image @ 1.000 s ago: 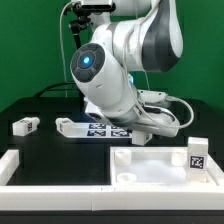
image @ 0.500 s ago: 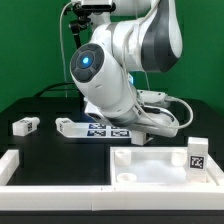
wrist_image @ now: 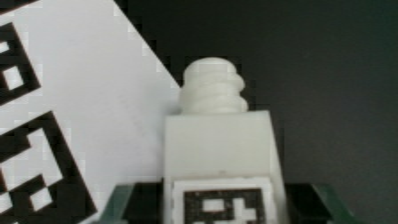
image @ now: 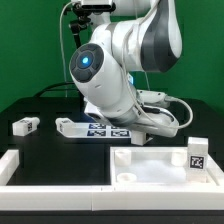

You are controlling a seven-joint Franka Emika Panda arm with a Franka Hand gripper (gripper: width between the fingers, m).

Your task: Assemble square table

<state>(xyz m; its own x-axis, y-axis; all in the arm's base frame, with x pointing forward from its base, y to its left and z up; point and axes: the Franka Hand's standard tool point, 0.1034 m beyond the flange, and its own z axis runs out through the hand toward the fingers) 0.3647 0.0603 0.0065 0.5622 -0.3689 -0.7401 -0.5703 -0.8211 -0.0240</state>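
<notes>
In the wrist view my gripper (wrist_image: 221,203) is shut on a white leg block (wrist_image: 217,140). Its dark fingers (wrist_image: 128,202) press both sides of the block, at the end that carries a tag. The block's threaded peg (wrist_image: 215,84) points away from the gripper over the black table. In the exterior view the arm's body (image: 110,75) hides the gripper. The white square top (image: 160,168) with its raised rim lies at the front right. One tagged leg block (image: 197,157) stands upright at its right side. Two more leg blocks (image: 25,126) (image: 68,126) lie on the table at the left.
The marker board (image: 105,130) lies under the arm and also shows beside the held block in the wrist view (wrist_image: 80,105). Long white border rails (image: 45,172) run along the front and left. A cable (image: 180,105) hangs off the arm at the right.
</notes>
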